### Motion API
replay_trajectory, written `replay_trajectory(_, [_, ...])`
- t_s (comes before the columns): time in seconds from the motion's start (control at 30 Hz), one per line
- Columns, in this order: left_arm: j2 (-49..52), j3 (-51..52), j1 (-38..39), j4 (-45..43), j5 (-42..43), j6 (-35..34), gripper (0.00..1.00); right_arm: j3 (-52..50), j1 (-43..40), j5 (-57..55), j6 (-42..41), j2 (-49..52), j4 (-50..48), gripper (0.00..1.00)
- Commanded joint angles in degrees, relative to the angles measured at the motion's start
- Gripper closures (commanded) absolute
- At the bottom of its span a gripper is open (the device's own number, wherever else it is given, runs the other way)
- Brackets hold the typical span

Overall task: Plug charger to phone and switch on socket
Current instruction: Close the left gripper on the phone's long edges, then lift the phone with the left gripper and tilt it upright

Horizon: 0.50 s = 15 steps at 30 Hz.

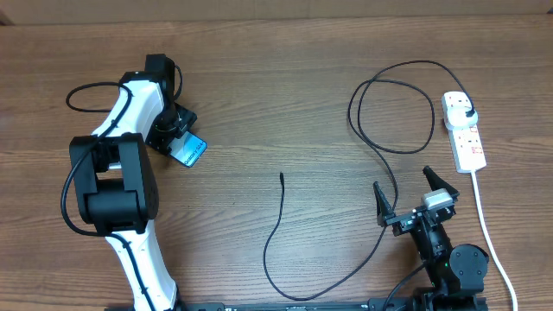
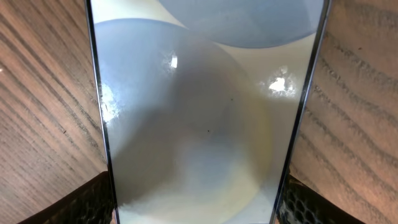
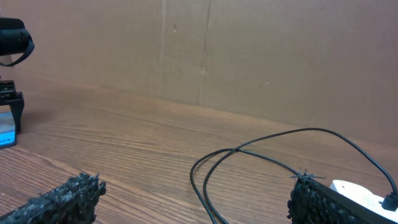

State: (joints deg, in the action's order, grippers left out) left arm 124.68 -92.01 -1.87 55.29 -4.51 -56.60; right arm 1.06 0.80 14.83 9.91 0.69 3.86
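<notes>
**One phone pinched at upper left; one cable and one power strip to the right**

Two arms work at one wooden table [image 1: 285, 86]. The left gripper [image 1: 179, 136], in the upper left of the overhead frame, is pressed onto the single phone [image 1: 193, 152], whose light-blue screen shows at the fingers' lower right. In the left wrist view the glossy screen fills the middle of the frame, and one dark pad [image 2: 87, 202] sits against each long edge at the bottom corners.

The right gripper [image 1: 402, 183], at lower right in the overhead frame, is spread wide and holds nothing. Its two fingers [image 3: 68, 198] stand well apart in the right wrist view.

There is one charger [image 1: 282, 194], a thin black cable. Its connector tip [image 1: 282, 176] lies bare on the wood near the frame centre, well apart from the phone. From there the cable drops toward the bottom edge, climbs past the right gripper, and coils in two loops at upper right.

The cable ends in one white plug [image 1: 467, 113], seated in the top socket of the white power strip at the right edge. One white cord [image 1: 486, 226] trails from the strip toward the lower right corner
</notes>
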Motion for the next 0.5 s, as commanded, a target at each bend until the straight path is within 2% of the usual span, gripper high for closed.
replay_trajectory(0.0, [1.2,-3.7,0.4,0.6,0.8,1.9,0.96,-0.6,0.3,0.2,0.2,-0.3,-0.3,0.00])
replay_trajectory(0.47, [1.2,-20.9,0.4,13.0,3.2,2.8,0.96,-0.6,0.3,0.2,0.2,-0.3,-0.3,0.00])
